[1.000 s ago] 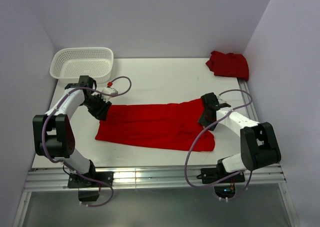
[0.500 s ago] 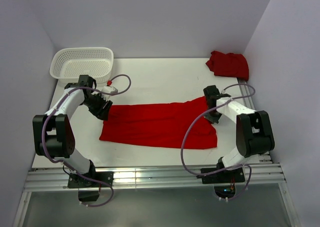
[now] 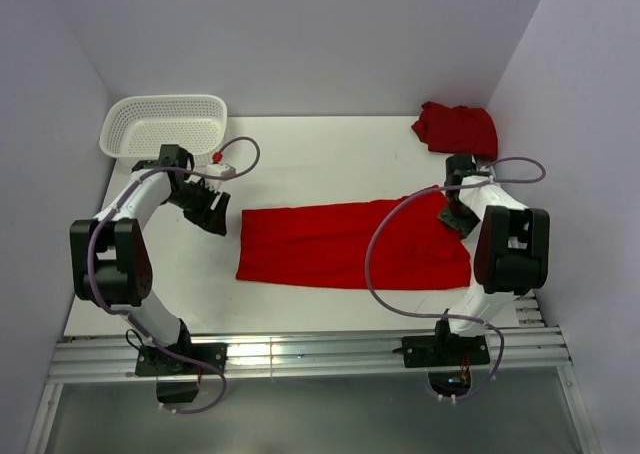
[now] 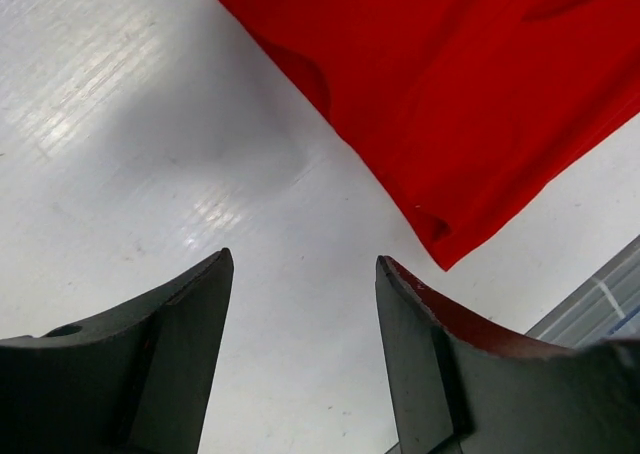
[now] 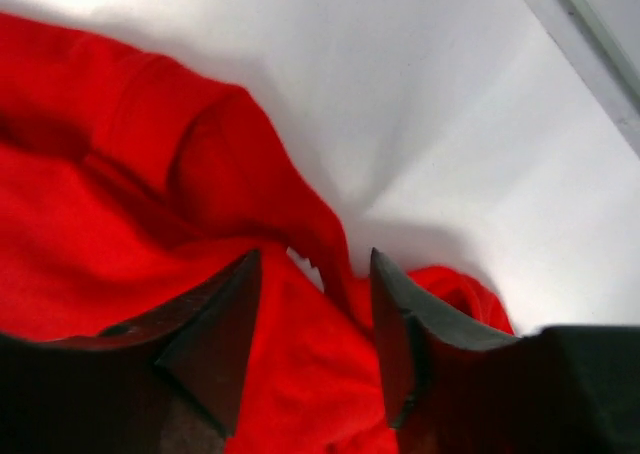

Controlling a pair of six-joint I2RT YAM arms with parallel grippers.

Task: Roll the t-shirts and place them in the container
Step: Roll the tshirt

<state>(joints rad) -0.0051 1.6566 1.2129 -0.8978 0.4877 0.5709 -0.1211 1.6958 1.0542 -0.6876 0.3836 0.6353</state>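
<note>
- The spread t-shirt (image 3: 350,246) lies flat as a long red band on the tabletop (image 3: 320,164). It is nearer the arm bases than the white basket (image 3: 165,144) and off to the basket's right. The bunched t-shirt (image 3: 457,128) sits far to the basket's right, level with it along the far edge.
- Judging by its limp creases, the fabric is thin, soft and light — it should drag and wrinkle easily. A roll probably wants a hold on both corners of one short end, taken low against the tabletop.
- The left end effector (image 3: 215,217) hangs just in front of the basket, with the forearm reaching up beside it and the wrist turned back toward the bases. Its fingers are spread over bare tabletop with nothing between them, and the band's basket-side end is close but not touching.
- The right end effector (image 3: 458,214) is at the band's end farthest from the basket, its wrist likewise folded back. Its fingers are apart and straddle a raised ridge of cloth — not visibly clamped on it.
</note>
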